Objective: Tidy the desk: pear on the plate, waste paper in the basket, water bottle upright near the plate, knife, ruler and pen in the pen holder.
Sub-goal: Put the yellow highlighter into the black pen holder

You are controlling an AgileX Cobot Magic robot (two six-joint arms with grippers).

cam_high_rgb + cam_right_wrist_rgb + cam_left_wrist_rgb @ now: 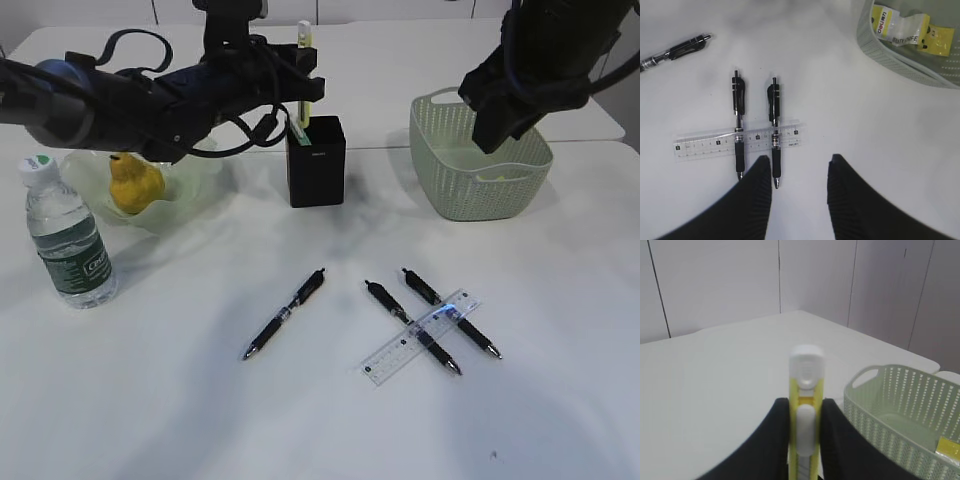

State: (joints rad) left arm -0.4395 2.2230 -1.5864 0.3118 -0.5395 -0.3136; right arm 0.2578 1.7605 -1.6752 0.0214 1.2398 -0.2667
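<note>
Left wrist view is giving us the grip close up: the two dark fingers (pixel 837 440) of the left gripper (pixel 805 440) are pinching narrowly on the yellow-and-white utility knife (pixel 805 410), one pad on each flat side. The knife is standing upright, long axis vertical, its rounded white end poking up above the fingertips and its lower part running down out of sight between them.

Over in the exterior view, the left gripper (pixel 300 85) is hanging right above the black pen holder (pixel 317 160), and the knife (pixel 303 60) is pointing straight down at the holder's opening, lower end at or just inside the rim; I cannot tell which.

Right wrist view now: the right gripper (pixel 799 175) is hovering with its fingers (pixel 757 195) parted about halfway and gripping nothing. Below it the clear ruler (pixel 737 142) is lying crosswise over two black pens (pixel 739 125), which are sitting side by side, tips toward the fingers. A third pen (pixel 675 50) is lying apart at the upper left. The green basket (pixel 900 60) is at the upper right, with a crumpled yellow wrapper (pixel 905 32) inside.

Back on the exterior view, the pear (pixel 133 182) is sitting on the pale plate (pixel 195 175), and the water bottle (pixel 65 235) is standing upright just beside it on the white table (pixel 200 420).
</note>
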